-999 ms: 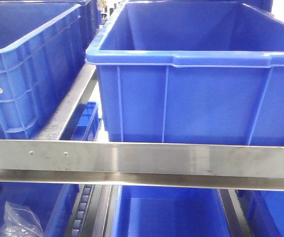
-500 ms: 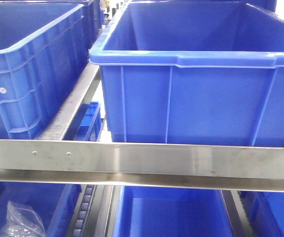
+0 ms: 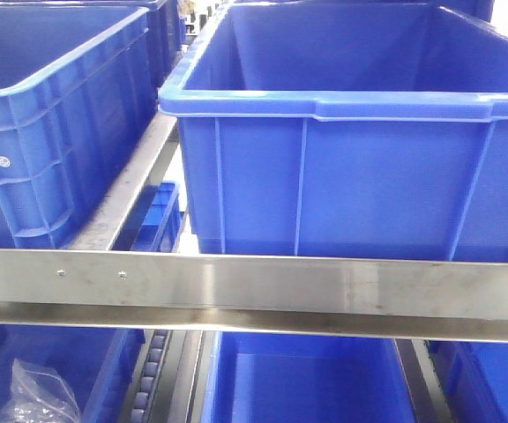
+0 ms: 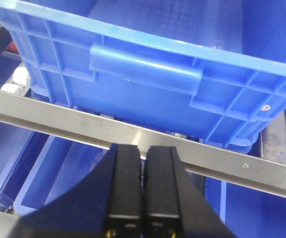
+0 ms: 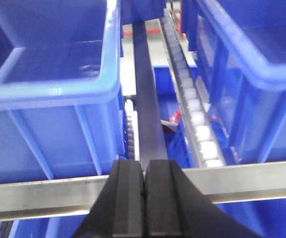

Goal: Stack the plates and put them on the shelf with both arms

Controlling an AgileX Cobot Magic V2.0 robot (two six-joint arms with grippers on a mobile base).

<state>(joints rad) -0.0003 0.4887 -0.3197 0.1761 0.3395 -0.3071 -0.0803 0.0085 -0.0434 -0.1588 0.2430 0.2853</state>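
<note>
No plates appear in any view; only storage racking fills the frames. In the front view, a large blue plastic bin with a rolled rim (image 3: 351, 176) sits on the upper level behind a brushed steel shelf rail (image 3: 254, 295), its interior showing bare blue walls, its floor hidden by the near wall. A second ribbed blue plastic bin (image 3: 51, 132) stands just beside it at left, cut off by the frame. Below the rail, a lower blue bin (image 3: 302, 379) is only partly visible, and a crumpled clear plastic bag (image 3: 38, 397) lies in the bottom-left bin, contents too small to tell. The left gripper (image 4: 144, 186), black jaws pressed together holding nothing, hangs before a bin handle. The right gripper (image 5: 144, 198), jaws likewise closed and empty, points along a white roller track (image 5: 195, 114) between bins.
</note>
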